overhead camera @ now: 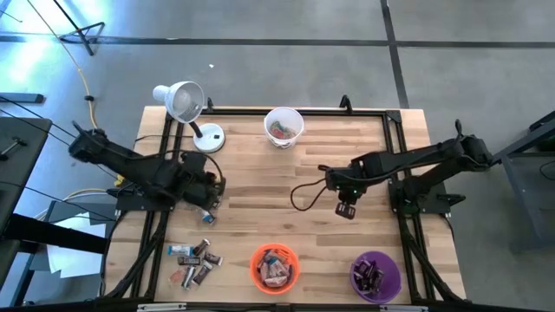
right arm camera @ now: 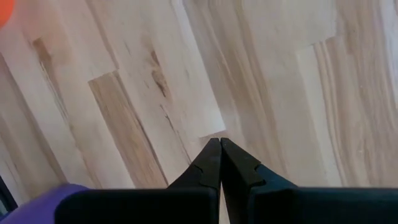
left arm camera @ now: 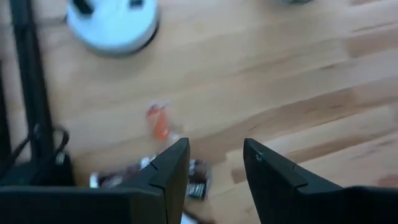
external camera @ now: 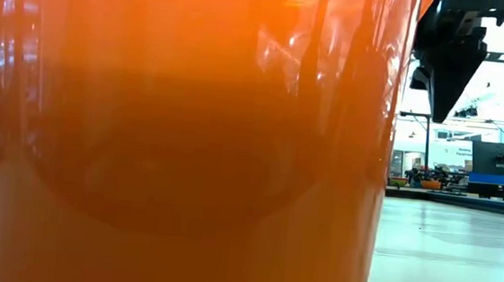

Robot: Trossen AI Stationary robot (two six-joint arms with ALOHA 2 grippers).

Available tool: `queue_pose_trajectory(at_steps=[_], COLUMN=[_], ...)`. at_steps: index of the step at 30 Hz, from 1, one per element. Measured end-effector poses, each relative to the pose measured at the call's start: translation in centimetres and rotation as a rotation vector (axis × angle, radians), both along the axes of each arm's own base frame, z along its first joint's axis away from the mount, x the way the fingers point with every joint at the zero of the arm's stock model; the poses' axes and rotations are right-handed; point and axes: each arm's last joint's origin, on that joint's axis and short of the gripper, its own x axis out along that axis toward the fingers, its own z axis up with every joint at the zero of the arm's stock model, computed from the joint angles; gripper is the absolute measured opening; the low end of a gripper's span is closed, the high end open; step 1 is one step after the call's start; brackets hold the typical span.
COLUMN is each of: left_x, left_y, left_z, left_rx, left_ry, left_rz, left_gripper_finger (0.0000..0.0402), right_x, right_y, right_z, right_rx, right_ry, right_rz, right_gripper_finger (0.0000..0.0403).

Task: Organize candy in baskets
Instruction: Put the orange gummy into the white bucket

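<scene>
Filling the low view, orange basket (external camera: 189, 136) hides candy; left pincer (left arm camera: 216, 163) apart.

there are three small round plastic baskets on the pale wooden table (overhead camera: 260, 186): one white basket (overhead camera: 284, 126), one orange basket (overhead camera: 274, 268) and one purple basket (overhead camera: 375, 276). each holds several wrapped candies, too crowded to count. two loose heaps of small wrapped candy bars (overhead camera: 194, 261) lie on the wood, roughly eight or nine pieces, the exact number unclear. there is one white desk lamp with a cone shade and round base (overhead camera: 186, 108). two dark robot arms reach in, one left gripper (overhead camera: 208, 211) and one right gripper (overhead camera: 346, 211).
</scene>
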Motion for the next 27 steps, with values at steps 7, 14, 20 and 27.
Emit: queue_pose_trajectory(at_steps=[7, 14, 20, 27], left_x=[-0.4, -0.6, -0.7, 0.2], left_y=[2.2, 4.4, 5.8, 6.6], left_z=[-2.8, -5.2, -7.7, -10.1], left_rx=[-0.097, -0.123, -0.213, -0.242], left_ry=[0.131, 0.21, 0.233, 0.1], left_rz=[0.149, 0.23, 0.245, 0.212], left_gripper_finger=[0.014, 0.014, 0.014, 0.014], right_x=[-0.1, -0.1, -0.1, -0.1], right_y=[-1.1, -2.2, -2.8, -3.2], right_z=[0.0, -0.1, -0.1, -0.1], right_rx=[0.002, 0.003, 0.003, 0.0], right_ry=[0.024, 0.029, 0.03, 0.029], right_rz=[-0.05, -0.091, -0.117, -0.117], right_gripper_finger=[0.0, 0.0, 0.0, 0.0])
